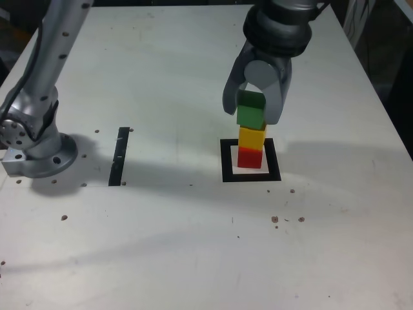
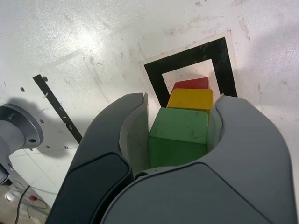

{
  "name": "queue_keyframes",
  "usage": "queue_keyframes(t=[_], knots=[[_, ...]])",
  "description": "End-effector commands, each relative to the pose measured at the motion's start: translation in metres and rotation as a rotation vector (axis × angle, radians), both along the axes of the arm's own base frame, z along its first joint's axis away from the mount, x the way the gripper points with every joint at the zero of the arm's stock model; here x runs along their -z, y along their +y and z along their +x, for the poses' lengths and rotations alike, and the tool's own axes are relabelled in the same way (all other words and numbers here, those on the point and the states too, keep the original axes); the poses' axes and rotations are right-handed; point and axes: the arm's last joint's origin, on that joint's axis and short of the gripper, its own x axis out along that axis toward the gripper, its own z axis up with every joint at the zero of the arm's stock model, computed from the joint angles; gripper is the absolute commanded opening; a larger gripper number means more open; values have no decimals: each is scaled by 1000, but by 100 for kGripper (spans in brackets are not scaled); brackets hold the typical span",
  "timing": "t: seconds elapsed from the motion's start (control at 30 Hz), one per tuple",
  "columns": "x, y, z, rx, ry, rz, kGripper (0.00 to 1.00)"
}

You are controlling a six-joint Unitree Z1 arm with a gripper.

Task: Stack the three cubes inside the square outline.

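A white, scuffed, smooth-topped table [image 1: 161, 258] is carrying a flat black tape square outline [image 1: 227, 169] with a white centre. A small matte red cube [image 1: 250, 158] is standing inside that outline. To the outline's left in the exterior view, a straight narrow black tape strip [image 1: 119, 158] is lying, and farther left a round grey arm base [image 1: 55, 165] is resting. Brown specks [image 1: 275, 219] are dotting the surface around the outline.

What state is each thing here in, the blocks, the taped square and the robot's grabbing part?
Matte red cube: inside the square outline, bottommost.
Matte yellow cube: above red.
Matte green cube: topmost, between the fingers.
Black tape square outline: flat on the table.
Grey metallic end effector: closed on green.
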Motion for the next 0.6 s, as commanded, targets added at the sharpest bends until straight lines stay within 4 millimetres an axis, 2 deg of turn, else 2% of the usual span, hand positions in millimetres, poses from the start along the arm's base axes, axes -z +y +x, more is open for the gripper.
queue_keyframes(t=[0.0,0.13,0.27,0.57], knots=[[3,1,1,-3,16,-3,44],[4,1,2,-5,15,-6,45],[4,1,2,-4,14,-4,51],[-1,2,0,-5,1,8,88]])
